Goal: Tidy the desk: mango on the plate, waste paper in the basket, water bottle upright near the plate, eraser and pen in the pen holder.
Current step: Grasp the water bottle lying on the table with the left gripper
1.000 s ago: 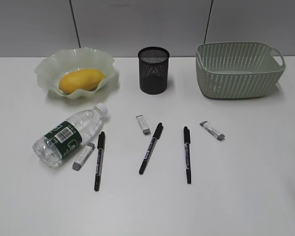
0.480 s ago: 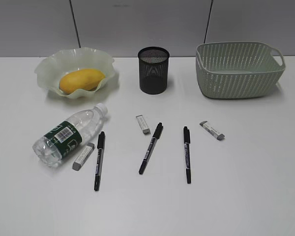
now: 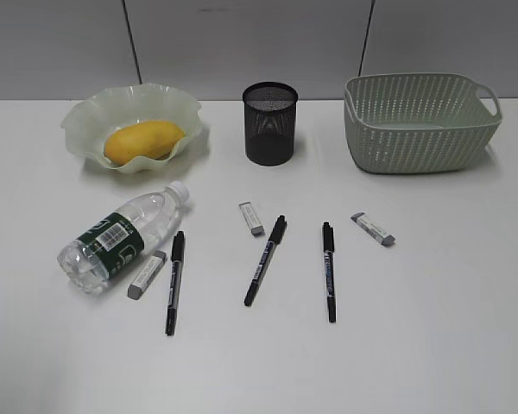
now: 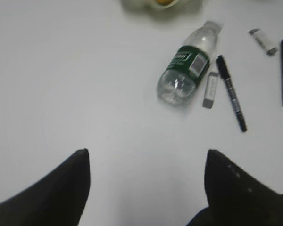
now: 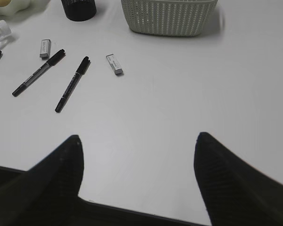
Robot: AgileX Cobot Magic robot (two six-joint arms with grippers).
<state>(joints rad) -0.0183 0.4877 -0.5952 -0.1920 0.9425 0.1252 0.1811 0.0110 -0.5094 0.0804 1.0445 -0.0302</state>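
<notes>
The mango (image 3: 143, 141) lies in the wavy-rimmed plate (image 3: 86, 116) at the back left. The water bottle (image 3: 121, 235) lies on its side on the desk (image 3: 432, 328), cap toward the plate. Three black pens (image 3: 173, 281) (image 3: 265, 260) (image 3: 328, 271) and three erasers (image 3: 146, 274) (image 3: 251, 218) (image 3: 372, 228) lie across the middle. The black mesh pen holder (image 3: 269, 125) stands at the back centre, the basket (image 3: 419, 129) at the back right. No waste paper shows. My left gripper (image 4: 147, 151) is open and empty, well short of the bottle (image 4: 186, 66). My right gripper (image 5: 138, 135) is open and empty above the desk's front edge.
Neither arm shows in the exterior view. In the right wrist view the basket (image 5: 167, 16) and pen holder (image 5: 79, 8) are far ahead, with an eraser (image 5: 114, 64) and a pen (image 5: 72, 84) nearer. A grey wall stands behind the desk.
</notes>
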